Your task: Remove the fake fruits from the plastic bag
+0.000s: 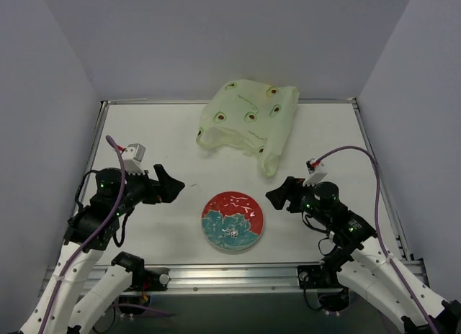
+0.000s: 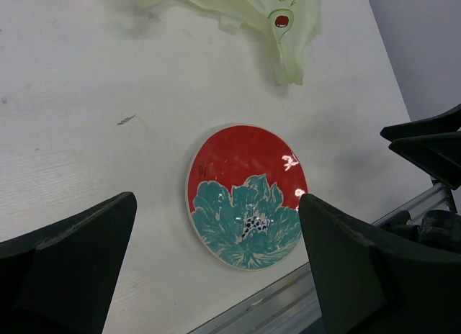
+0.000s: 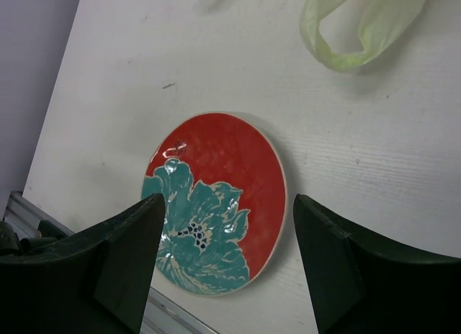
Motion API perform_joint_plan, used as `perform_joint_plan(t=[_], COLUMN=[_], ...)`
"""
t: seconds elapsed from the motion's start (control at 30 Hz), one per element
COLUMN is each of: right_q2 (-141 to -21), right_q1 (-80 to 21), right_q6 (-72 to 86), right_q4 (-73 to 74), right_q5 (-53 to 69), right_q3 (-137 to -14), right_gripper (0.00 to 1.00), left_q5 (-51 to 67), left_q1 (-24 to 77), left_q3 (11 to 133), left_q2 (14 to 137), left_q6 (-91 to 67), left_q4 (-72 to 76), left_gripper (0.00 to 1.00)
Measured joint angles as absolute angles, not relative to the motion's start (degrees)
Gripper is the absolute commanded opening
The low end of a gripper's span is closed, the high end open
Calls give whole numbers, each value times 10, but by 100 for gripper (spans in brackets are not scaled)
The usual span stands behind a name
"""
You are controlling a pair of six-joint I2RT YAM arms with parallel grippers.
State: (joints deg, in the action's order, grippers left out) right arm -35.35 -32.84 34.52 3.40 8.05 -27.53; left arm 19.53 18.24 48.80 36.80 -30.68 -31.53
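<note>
The pale yellow-green plastic bag (image 1: 250, 119) with brown and red spots lies bulging at the back of the table. Its lower edge shows in the left wrist view (image 2: 274, 21), and a handle loop shows in the right wrist view (image 3: 364, 28). The fake fruits are hidden; none shows outside the bag. My left gripper (image 1: 173, 184) is open and empty, left of the plate. My right gripper (image 1: 275, 195) is open and empty, right of the plate. Both hang above the table, well short of the bag.
A red-and-teal floral plate (image 1: 233, 221) lies empty near the front edge between the grippers; it also shows in the left wrist view (image 2: 247, 196) and the right wrist view (image 3: 216, 204). A metal rail (image 1: 238, 275) runs along the table's front.
</note>
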Motion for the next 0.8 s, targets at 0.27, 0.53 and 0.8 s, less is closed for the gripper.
perform_joint_plan(t=[0.27, 0.53, 0.8], right_q2=[-366, -456, -529], right_q1=[-344, -358, -367], right_q6=[352, 344, 317], right_q4=[1, -49, -98], right_q5=[59, 22, -37], right_q3=[-279, -290, -309], right_gripper=[64, 65, 67], left_q5=[206, 135, 100], left_q1=[182, 182, 176], left_q3=[488, 494, 646], left_q2=[441, 664, 931], left_q6=[-324, -352, -321], left_q4=[-228, -74, 25], left_gripper=[94, 97, 100])
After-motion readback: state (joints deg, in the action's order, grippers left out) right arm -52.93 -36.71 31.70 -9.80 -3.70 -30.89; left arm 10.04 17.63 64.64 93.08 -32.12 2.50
